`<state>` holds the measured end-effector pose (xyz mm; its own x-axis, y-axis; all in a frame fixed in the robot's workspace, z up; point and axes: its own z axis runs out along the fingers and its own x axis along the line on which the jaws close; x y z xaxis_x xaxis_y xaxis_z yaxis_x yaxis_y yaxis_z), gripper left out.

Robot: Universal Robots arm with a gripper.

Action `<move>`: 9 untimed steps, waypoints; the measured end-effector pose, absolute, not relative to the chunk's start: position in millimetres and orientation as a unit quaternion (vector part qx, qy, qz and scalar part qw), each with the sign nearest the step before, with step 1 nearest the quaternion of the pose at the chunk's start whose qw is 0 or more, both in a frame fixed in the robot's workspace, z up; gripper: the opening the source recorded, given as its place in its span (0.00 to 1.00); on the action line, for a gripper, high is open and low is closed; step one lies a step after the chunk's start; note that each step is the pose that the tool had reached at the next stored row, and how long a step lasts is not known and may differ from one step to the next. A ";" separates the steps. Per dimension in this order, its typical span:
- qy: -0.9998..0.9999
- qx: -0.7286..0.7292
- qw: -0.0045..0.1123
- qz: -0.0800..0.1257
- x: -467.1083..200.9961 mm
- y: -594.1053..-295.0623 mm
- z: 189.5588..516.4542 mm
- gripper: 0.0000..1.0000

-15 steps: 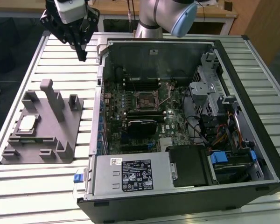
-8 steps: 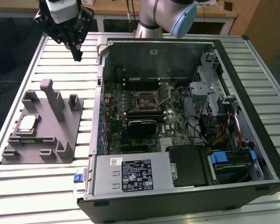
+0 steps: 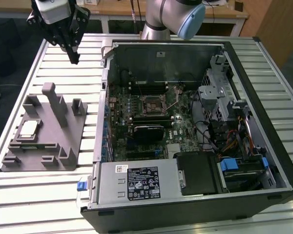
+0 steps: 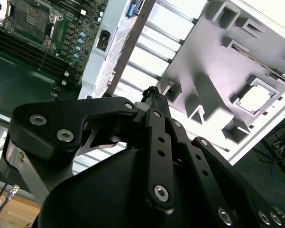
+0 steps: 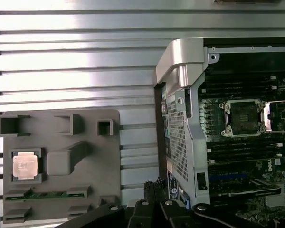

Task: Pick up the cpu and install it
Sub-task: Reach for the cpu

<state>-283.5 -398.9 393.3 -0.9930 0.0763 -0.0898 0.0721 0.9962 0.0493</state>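
My tool (image 3: 74, 58) hangs pressed together and empty over the tabletop (image 3: 39, 195), well apart from the cpu (image 3: 29, 127), which lies flat in a pocket of the grey block (image 3: 68, 132) beside the computer case (image 3: 161, 54).

The arm (image 3: 162, 14) was cut off by the exterior view's upper edge, and in the second wrist view the gripper (image 4: 150, 91) hid part of the grey fixture (image 4: 204, 61).

Open computer case (image 3: 273, 122), grey fixture (image 3: 71, 132)
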 end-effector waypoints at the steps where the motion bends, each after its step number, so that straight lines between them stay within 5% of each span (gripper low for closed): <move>1: 0.998 0.037 0.047 0.023 -285.7 -398.9 393.3 0.11; 9: 0.998 0.037 0.053 0.023 -303.1 -398.9 393.3 0.11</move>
<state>-303.1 -398.9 393.3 -0.9916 0.0763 -0.1041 0.0713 0.9962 0.0502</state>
